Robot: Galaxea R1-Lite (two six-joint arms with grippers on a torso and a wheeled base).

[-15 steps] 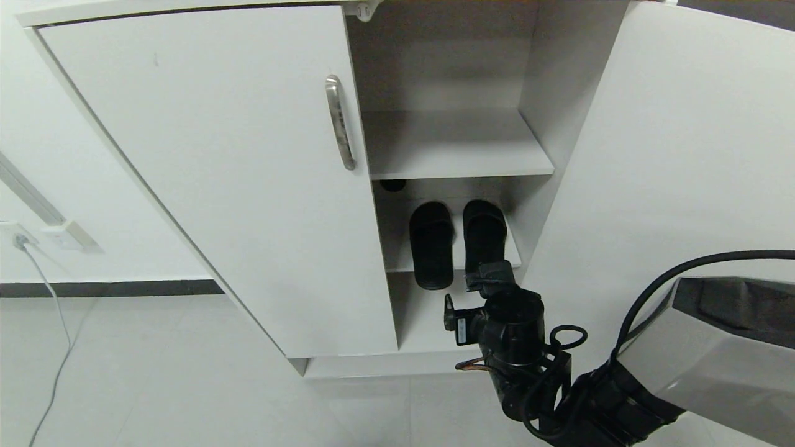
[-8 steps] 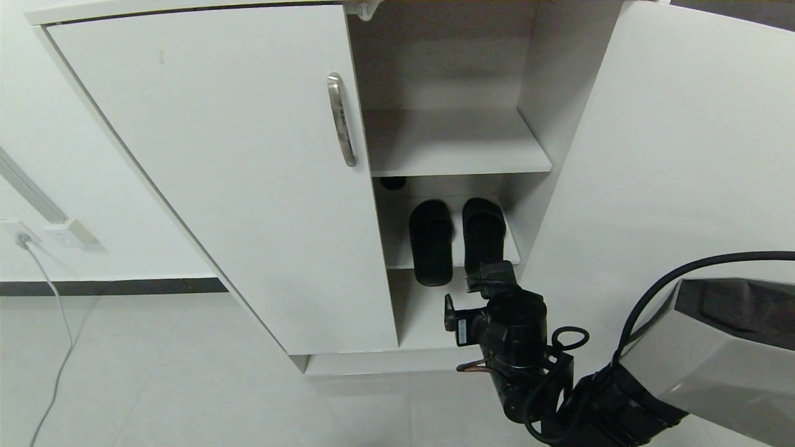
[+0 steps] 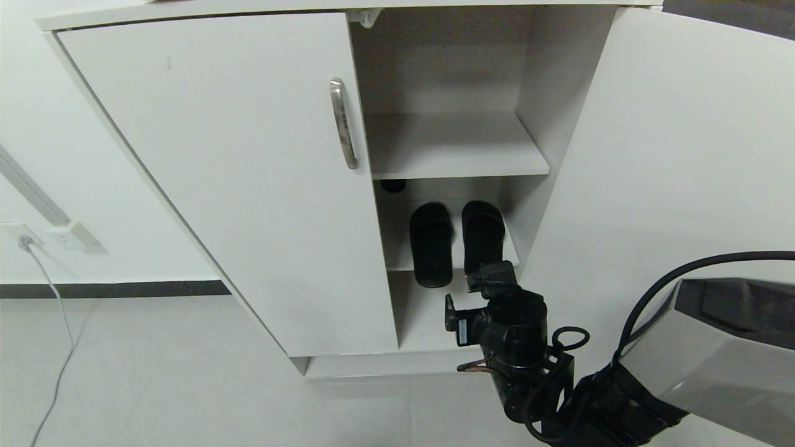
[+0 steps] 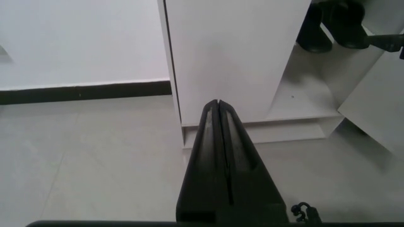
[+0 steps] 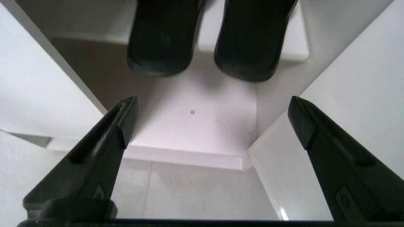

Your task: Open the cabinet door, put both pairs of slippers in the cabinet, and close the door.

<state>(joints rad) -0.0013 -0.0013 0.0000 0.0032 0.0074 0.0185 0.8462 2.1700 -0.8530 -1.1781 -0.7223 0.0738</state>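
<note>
Slippers (image 3: 431,243) paired at shelf (image 3: 396,248) front edge, overhanging; right claw (image 5: 211,110) spread apart and empty just outside; left claw (image 4: 218,126) pinched together; door (image 3: 671,155) open, likely awaiting second pair.

L gripper (image 4: 218,103) closed, R gripper (image 5: 211,110) spread wide.

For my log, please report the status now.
Left gripper shut; right gripper open, empty, before the opening. Slippers on shelf. Right door open.
</note>
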